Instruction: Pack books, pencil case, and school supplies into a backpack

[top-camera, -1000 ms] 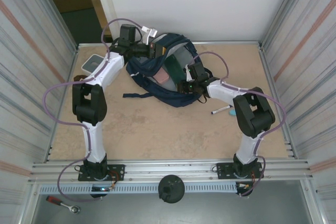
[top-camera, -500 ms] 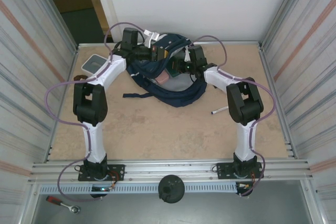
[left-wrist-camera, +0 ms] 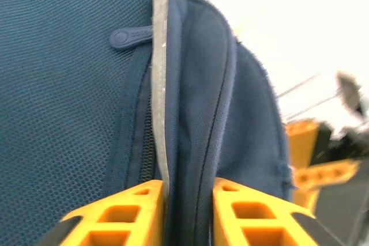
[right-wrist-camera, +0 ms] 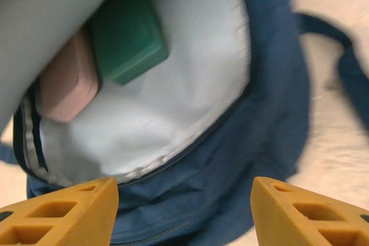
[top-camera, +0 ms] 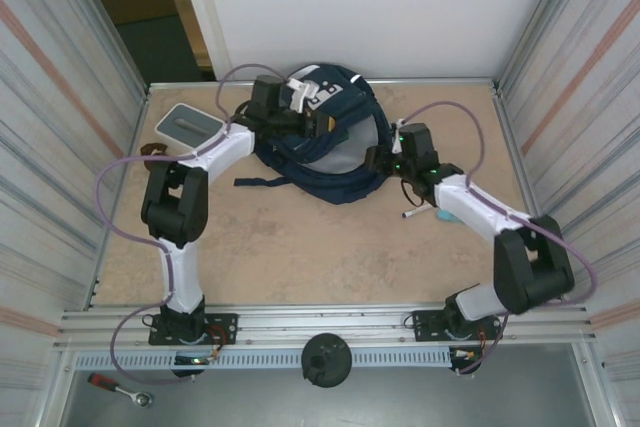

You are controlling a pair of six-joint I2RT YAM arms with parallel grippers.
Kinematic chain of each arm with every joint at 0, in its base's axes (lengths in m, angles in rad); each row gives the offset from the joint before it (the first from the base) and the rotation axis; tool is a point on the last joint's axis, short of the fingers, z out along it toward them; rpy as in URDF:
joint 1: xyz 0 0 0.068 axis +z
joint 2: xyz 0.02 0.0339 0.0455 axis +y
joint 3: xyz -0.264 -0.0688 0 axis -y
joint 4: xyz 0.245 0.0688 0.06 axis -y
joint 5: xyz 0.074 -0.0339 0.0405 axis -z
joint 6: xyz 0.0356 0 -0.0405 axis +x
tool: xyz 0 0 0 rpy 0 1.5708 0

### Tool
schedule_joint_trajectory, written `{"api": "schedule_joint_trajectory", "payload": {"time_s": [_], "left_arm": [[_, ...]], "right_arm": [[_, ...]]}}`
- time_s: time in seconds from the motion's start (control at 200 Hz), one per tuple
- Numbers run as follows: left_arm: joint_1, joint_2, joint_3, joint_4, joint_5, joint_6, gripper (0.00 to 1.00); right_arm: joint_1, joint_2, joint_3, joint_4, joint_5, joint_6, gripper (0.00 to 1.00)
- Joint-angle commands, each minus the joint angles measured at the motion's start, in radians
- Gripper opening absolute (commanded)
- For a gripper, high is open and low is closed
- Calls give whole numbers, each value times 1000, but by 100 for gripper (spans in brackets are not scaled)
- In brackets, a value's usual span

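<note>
**top view.** the navy backpack (top-camera: 335,185) lies at the far middle of the table (top-camera: 300,257), with its mouth turned toward the right arm. the left arm reaches over the backpack's left side to its raised flap, and the right arm hangs at its right edge. a slim white marker (top-camera: 420,211) with a blue cap lies on the table just beside the right forearm, apart from the backpack. a white-and-grey square box (top-camera: 195,125) sits near the far-left corner. a pale patch (top-camera: 322,95) on top of the backpack bears dark marks that we cannot read.

**left wrist view.** the left fingers (left-wrist-camera: 121,217) stand narrowly apart. a ridge of backpack fabric with its zip line fills the gap between them. we cannot tell whether they press on it or merely flank it. a zip pull (left-wrist-camera: 130,36) higher up carries raised lettering, too blurred to read.

**right wrist view.** the right fingers (right-wrist-camera: 63,211) stand wide apart with nothing in their grasp, poised over the open mouth. inside, against the white lining (right-wrist-camera: 190,84), a green block-shaped item (right-wrist-camera: 127,38) lies touching a pink item (right-wrist-camera: 66,84). both are partly under a grey flap (right-wrist-camera: 46,4).
</note>
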Motion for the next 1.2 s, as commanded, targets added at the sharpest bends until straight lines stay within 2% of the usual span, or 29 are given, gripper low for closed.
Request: {"api": "schedule_joint_trajectory", "payload": {"time_s": [0.0,0.12,0.22,0.356,0.491,0.661,0.792,1.032,1.197], "left_arm": [[-12,-96,-58,9,-117,79,37],[5,-231,-191,21,-261,144,48],[55,-319,-304,60,-340,110,56],[158,-317,-334,31,-353,20,58],[216,-210,-227,-61,-303,-6,59],[206,-34,-54,-114,-199,-17,58],[178,51,-6,-132,-182,-16,57],[130,30,-186,-15,-172,-56,54],[59,-27,-302,16,-193,-48,53]], "right_arm": [[-12,-49,-42,-7,64,43,65],[17,-15,-50,78,-10,94,70],[64,70,-9,112,-36,103,70],[117,171,24,168,-51,115,67],[135,241,26,184,-47,126,63],[121,266,-4,172,-16,115,56],[82,296,13,136,-35,101,50],[-13,385,134,22,-48,47,41],[-72,432,226,-12,-78,28,39]]}}
